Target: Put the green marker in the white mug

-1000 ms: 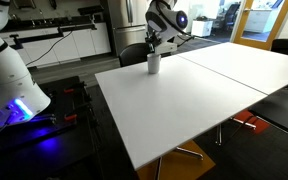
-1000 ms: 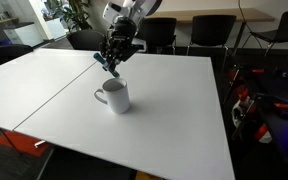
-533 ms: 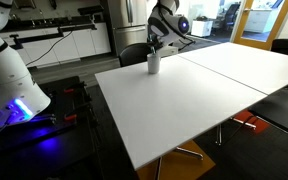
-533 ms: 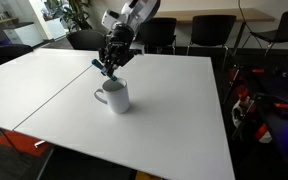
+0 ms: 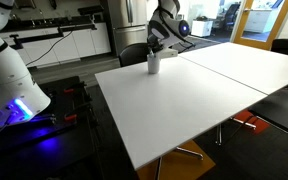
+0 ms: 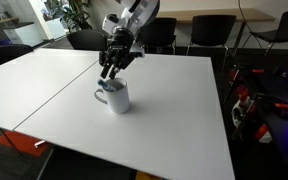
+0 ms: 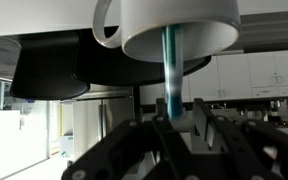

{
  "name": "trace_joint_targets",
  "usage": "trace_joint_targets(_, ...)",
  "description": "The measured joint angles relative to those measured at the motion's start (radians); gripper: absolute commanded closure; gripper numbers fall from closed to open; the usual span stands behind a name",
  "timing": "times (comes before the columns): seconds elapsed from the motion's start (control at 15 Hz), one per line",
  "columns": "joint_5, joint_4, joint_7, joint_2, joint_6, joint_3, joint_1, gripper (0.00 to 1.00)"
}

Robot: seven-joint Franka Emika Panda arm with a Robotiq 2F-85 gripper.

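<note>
Just above white mug [image 6: 118, 98], claw [image 6: 112, 70] releasing green marker [image 7: 170, 60], tip at mug's mouth

You will find nothing to read in any of the three views: no lettering, number, brand or sign is legible. The white mug [image 6: 115, 97] shows you a plain wall in both exterior views and in the wrist view. The green marker [image 7: 170, 70] shows no print that can be made out. The things in the background are too small and blurred for any writing on them to be read.
</note>
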Motion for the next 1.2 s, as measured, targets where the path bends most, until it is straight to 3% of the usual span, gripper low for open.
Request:
trace_joint_targets(0.2, 0.0, 0.001, 0.0, 0.0, 0.0, 0.0, -0.005, 0.1)
trace_joint_targets(0.33, 0.0, 0.001, 0.0, 0.0, 0.0, 0.0, -0.012, 0.0)
trace_joint_targets(0.6, 0.022, -0.009, 0.0, -0.032, 0.0, 0.0, -0.031, 0.0)
trace_joint_targets(0.93, 0.048, -0.092, 0.007, -0.169, 0.0, -0.007, -0.043, 0.0)
trace_joint_targets(1.2, 0.05, -0.189, 0.123, -0.301, 0.004, -0.03, -0.035, 0.0)
